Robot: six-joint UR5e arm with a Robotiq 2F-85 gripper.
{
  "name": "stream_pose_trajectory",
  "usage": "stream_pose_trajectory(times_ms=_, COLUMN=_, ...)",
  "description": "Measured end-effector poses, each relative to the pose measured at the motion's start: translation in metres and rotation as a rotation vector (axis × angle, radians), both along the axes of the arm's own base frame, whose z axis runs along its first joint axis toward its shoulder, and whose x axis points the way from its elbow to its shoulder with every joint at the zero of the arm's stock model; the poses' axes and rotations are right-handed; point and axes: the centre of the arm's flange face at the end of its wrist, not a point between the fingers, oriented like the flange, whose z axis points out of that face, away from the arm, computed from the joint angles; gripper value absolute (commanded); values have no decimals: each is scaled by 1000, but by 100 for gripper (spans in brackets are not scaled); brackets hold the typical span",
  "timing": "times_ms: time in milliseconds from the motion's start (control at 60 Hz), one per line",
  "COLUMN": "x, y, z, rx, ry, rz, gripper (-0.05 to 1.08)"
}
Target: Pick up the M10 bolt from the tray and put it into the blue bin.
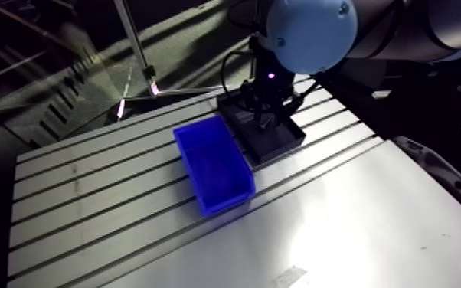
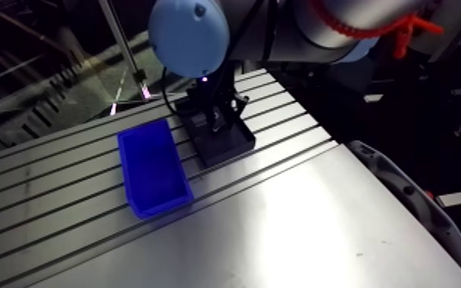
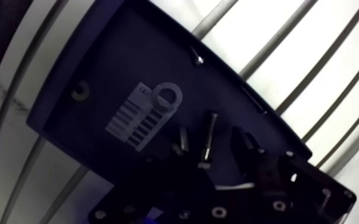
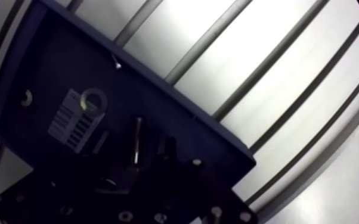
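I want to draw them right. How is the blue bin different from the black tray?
The blue bin is bright blue; the tray is black. The bin has tall walls; the tray is shallow. The tray holds a bolt and a washer; nothing shows inside the bin. The gripper hangs over the tray, not the bin. Both are open-topped and sit side by side on the table.

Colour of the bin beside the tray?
Solid blue; the bin shows best in the arm view.

Blue bin (image 1: 226,201); black tray (image 1: 279,142) with pale barcode label (image 3: 135,122); silver slotted table (image 1: 88,199).
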Motion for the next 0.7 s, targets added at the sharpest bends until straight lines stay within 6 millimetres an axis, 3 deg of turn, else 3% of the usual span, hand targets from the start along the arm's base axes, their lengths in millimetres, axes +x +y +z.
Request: stream_pose_trajectory(times_ms=700, x=0, y=0, z=-3, rx=-4, ry=-5, rz=-3, gripper=65)
